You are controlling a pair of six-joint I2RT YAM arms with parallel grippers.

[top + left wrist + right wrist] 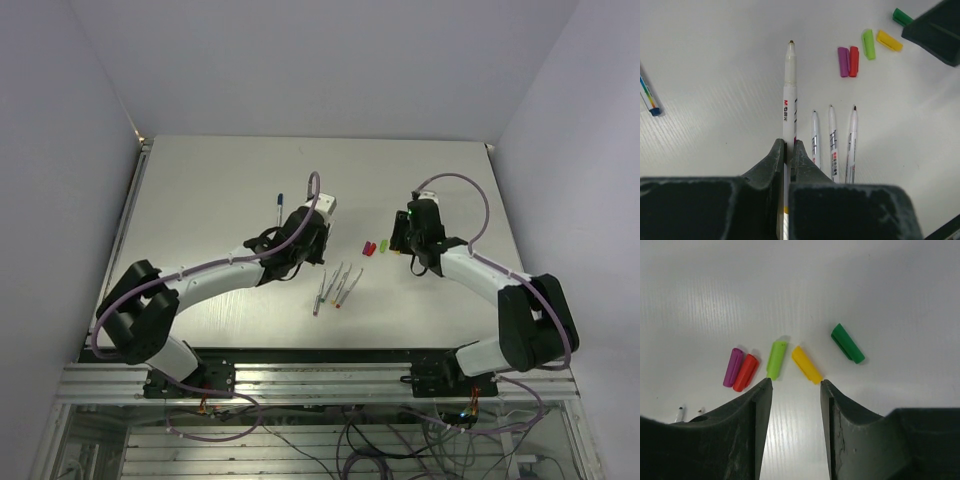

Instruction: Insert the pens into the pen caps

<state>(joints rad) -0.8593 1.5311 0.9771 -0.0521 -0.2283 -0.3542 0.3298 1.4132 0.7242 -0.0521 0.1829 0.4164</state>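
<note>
The left arm [200,275] has one pen [789,100] pinched in its jaws around mid-barrel, with the bare tip pointing away toward the caps. The tip looks too dark for me to name its colour. Four spare pens [832,140] lie uncapped, side by side on the table [715,60] just right of it. A blue pen [650,100], cap on, lies well off to the left, so I take that one as done.

The right arm [480,270] hangs over the caps with its jaws spread and nothing between them. From its own camera the row runs purple cap [733,367], red cap [745,372] touching it, light-green cap [776,359], yellow cap [806,364], then the dark-green cap [847,343] a little apart. The jaw tips stand just short of the light-green and yellow ones.

To my eye the step in hand is fetching the cap for the held pen. I would settle the colour first, then come down astride that cap alone. Purple and red touch, so closing on either could drag its neighbour. Grip across the sides near the closed end, leaving the mouth free. Lift it, turn the mouth to face the tip, line up the two axes, and press straight and gently. A hard push could slide the pen back through the left jaws.
</note>
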